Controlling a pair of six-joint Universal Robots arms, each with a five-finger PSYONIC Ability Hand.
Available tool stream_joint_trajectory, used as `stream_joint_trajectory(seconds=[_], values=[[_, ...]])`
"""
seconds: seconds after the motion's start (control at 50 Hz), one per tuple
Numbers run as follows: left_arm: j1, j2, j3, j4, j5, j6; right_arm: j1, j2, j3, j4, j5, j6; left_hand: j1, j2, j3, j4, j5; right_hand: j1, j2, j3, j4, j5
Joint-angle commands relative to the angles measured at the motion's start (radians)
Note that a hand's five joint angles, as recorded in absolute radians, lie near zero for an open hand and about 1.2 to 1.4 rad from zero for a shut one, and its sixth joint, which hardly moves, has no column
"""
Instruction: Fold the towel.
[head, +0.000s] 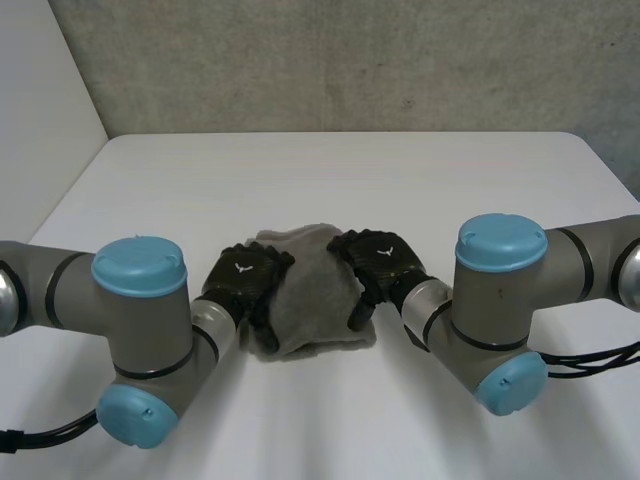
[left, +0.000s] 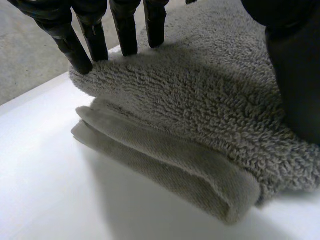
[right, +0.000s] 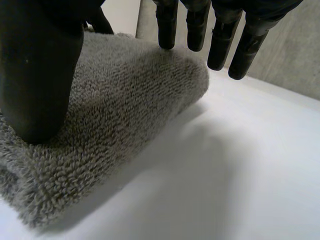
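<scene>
**Two hands pressed onto a folded grey towel**

Both hands rest on the towel (head: 318, 310), which lies folded and rather bunched on the white table (head: 330, 180), between the two arms. The left hand (head: 245, 282) sits on one side of the cloth and the right hand (head: 385, 262) on the other. A strip of towel shows between their fingertips.

In the left wrist view, the left hand's fingers (left: 127, 30) are straight and a little spread. Their tips are set on the towel's rounded edge, the outermost one right where cloth meets table. Its thumb (left: 295, 75) presses into the pile on top of the towel, well back from the fingertips. Nothing curls round the cloth, so the hand lies open and only presses on it. Below the fingertips a lower folded layer sticks out from under the top layer. It lies flat on the table, with its rounded end on the thumb's side.

In the right wrist view, the right hand's fingers (right: 167, 25) are likewise straight and side by side. Those nearest the thumb touch the towel's rounded edge, and the others reach past that edge over bare table. Its thumb (right: 40, 75) is sunk into the pile on top, apart from the fingertips. This hand too is open, gripping nothing and resting on the towel.
</scene>
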Motion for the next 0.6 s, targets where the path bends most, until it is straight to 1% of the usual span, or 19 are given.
stream_joint_trajectory(seconds=[0.02,0.04,0.08,0.1,0.14,0.16,0.2,0.22,0.24,0.26,0.3,0.32,0.36,0.4,0.42,0.46,0.48,0.52,0.6], values=[[-0.006,0.023,0.001,0.002,-0.010,-0.002,0.001,-0.020,-0.016,0.056,-0.008,-0.005,-0.078,-0.071,-0.057,-0.084,-0.208,-0.061,-0.087,-0.071,-0.091,-0.073],[-0.007,0.041,0.000,0.002,-0.019,-0.002,0.001,-0.020,-0.016,0.056,-0.008,-0.005,-0.078,-0.071,-0.057,-0.084,-0.208,-0.061,-0.087,-0.071,-0.091,-0.073],[-0.007,0.077,-0.002,0.002,-0.027,0.000,-0.004,-0.090,-0.010,0.058,0.001,-0.008,-0.081,-0.074,-0.060,-0.087,-0.211,-0.061,-0.087,-0.071,-0.091,-0.073],[-0.007,0.077,-0.002,0.002,-0.027,0.000,-0.004,-0.091,-0.010,0.058,0.001,-0.008,-0.081,-0.074,-0.060,-0.087,-0.211,-0.061,-0.087,-0.071,-0.091,-0.073],[-0.007,0.156,-0.003,0.005,-0.040,0.000,-0.021,-0.210,0.005,0.056,0.012,-0.013,-0.081,-0.074,-0.060,-0.087,-0.211,-0.061,-0.087,-0.071,-0.091,-0.073],[-0.007,0.157,-0.003,0.005,-0.040,0.000,-0.021,-0.210,0.005,0.056,0.012,-0.013,-0.081,-0.074,-0.060,-0.087,-0.211,-0.061,-0.087,-0.071,-0.091,-0.073],[0.000,0.228,0.007,0.005,-0.051,-0.002,-0.039,-0.326,0.013,0.056,0.030,-0.005,-0.081,-0.074,-0.060,-0.087,-0.211,-0.061,-0.087,-0.071,-0.091,-0.073],[0.000,0.229,0.007,0.005,-0.051,-0.002,-0.039,-0.327,0.013,0.056,0.030,-0.005,-0.081,-0.074,-0.060,-0.087,-0.211,-0.061,-0.087,-0.071,-0.091,-0.073],[0.004,0.276,0.012,0.004,-0.053,-0.002,-0.048,-0.380,0.016,0.056,0.044,-0.008,-0.084,-0.077,-0.063,-0.090,-0.214,-0.061,-0.087,-0.071,-0.091,-0.073],[0.004,0.276,0.012,0.004,-0.053,-0.002,-0.049,-0.381,0.016,0.056,0.044,-0.008,-0.084,-0.077,-0.063,-0.090,-0.214,-0.061,-0.087,-0.071,-0.091,-0.073],[0.013,0.374,0.023,-0.001,-0.063,-0.009,-0.073,-0.462,0.016,0.071,0.088,-0.010,-0.084,-0.077,-0.063,-0.090,-0.214,-0.061,-0.087,-0.071,-0.091,-0.073],[0.013,0.374,0.023,-0.001,-0.064,-0.009,-0.073,-0.462,0.016,0.072,0.088,-0.010,-0.084,-0.077,-0.063,-0.090,-0.214,-0.061,-0.087,-0.071,-0.091,-0.073],[0.024,0.471,0.038,-0.005,-0.094,-0.053,-0.096,-0.512,0.001,0.129,0.143,-0.010,-0.084,-0.077,-0.063,-0.090,-0.214,-0.061,-0.087,-0.071,-0.091,-0.073],[0.026,0.512,0.047,-0.012,-0.112,-0.089,-0.107,-0.531,-0.008,0.165,0.172,-0.011,-0.087,-0.079,-0.066,-0.093,-0.217,-0.061,-0.087,-0.071,-0.091,-0.073],[0.026,0.513,0.047,-0.012,-0.113,-0.089,-0.107,-0.531,-0.009,0.165,0.173,-0.011,-0.087,-0.080,-0.066,-0.093,-0.217,-0.061,-0.087,-0.071,-0.091,-0.073],[0.027,0.566,0.072,-0.051,-0.132,-0.130,-0.130,-0.548,-0.031,0.229,0.222,-0.014,-0.090,-0.082,-0.069,-0.096,-0.220,-0.061,-0.087,-0.071,-0.091,-0.073],[0.027,0.566,0.072,-0.051,-0.133,-0.130,-0.130,-0.548,-0.032,0.230,0.222,-0.014,-0.090,-0.082,-0.069,-0.096,-0.220,-0.061,-0.087,-0.071,-0.091,-0.073],[0.035,0.580,0.102,-0.116,-0.136,-0.138,-0.141,-0.549,-0.041,0.260,0.243,-0.031,-0.090,-0.082,-0.069,-0.096,-0.220,-0.061,-0.087,-0.071,-0.091,-0.073],[0.053,0.582,0.124,-0.168,-0.137,-0.140,-0.142,-0.549,-0.039,0.263,0.251,-0.048,-0.090,-0.082,-0.069,-0.096,-0.220,-0.061,-0.087,-0.071,-0.091,-0.073]])
